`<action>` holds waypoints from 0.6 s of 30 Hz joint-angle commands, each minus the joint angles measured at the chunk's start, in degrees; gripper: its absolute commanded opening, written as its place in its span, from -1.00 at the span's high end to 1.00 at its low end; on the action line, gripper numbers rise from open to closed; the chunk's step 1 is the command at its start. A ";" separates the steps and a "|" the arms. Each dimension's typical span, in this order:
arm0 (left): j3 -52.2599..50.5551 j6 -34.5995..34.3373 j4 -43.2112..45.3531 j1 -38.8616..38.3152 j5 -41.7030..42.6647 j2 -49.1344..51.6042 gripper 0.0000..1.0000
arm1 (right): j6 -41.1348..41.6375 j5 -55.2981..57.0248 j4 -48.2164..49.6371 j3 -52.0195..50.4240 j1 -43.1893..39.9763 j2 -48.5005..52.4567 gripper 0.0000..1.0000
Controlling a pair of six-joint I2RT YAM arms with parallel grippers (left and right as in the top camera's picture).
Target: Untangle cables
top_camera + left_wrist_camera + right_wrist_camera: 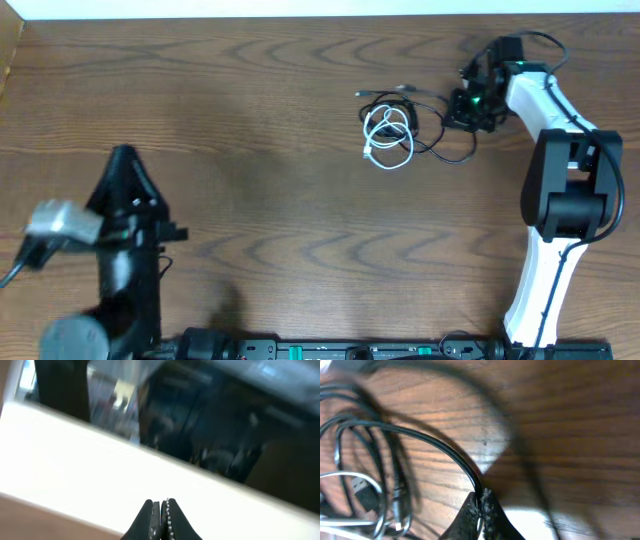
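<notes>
On the wooden table, the cables are seen bunched at the far right, just beside the right gripper, whose jaws are pinched shut on a black cable. The left gripper is closed and empty, well apart from them, and the white cable is looped within the tangle

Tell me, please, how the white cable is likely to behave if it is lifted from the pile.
Probably floppy: the white cable lies in loose loops, so it should droop. It looks thin, so likely light. Its loops overlap the black cables, so it may drag them along.
</notes>
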 commanded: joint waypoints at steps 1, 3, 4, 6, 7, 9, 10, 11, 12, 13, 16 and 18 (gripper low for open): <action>0.20 -4.48 -5.51 0.02 0.92 4.39 0.85 | -7.45 -9.29 -0.59 -1.90 0.44 2.89 0.79; 0.20 -4.57 -8.20 0.02 4.15 7.45 0.85 | -8.96 -13.44 -0.15 -1.90 1.18 2.80 0.76; 0.20 -4.57 -9.18 0.02 5.57 9.11 0.85 | -9.35 -14.51 0.04 -1.88 1.66 2.78 0.75; 0.20 -5.03 -10.60 0.02 8.63 13.14 0.86 | -10.01 -15.19 0.37 -1.84 2.86 2.49 0.74; 0.20 -5.35 -10.99 0.02 10.60 15.39 0.85 | -10.01 -15.15 0.48 -1.79 3.58 2.21 0.74; 0.20 -6.56 -11.37 0.02 16.06 20.57 0.85 | -10.01 -15.15 0.48 -1.77 4.63 1.38 0.74; 0.22 -6.95 -11.34 0.02 19.54 23.58 0.85 | -10.01 -15.13 0.46 -1.77 5.05 0.83 0.73; 0.35 -7.21 -11.37 0.02 22.29 26.18 0.85 | -10.03 -15.10 0.39 -1.77 5.38 0.20 0.72; 0.55 -7.37 -11.34 0.02 25.73 29.49 0.85 | -10.05 -15.08 0.31 -1.77 5.64 -0.50 0.72; 0.79 -7.39 -11.34 0.00 29.07 32.50 0.85 | -10.03 -14.86 0.17 -1.77 5.86 -1.36 0.71; 1.81 -7.41 -11.34 -0.09 39.21 41.94 0.85 | -9.94 -12.35 -0.22 -1.77 6.21 -3.21 0.70; 2.10 -8.04 -11.28 -0.83 42.38 47.25 0.85 | -9.70 -11.45 -0.24 -1.77 6.38 -3.34 0.70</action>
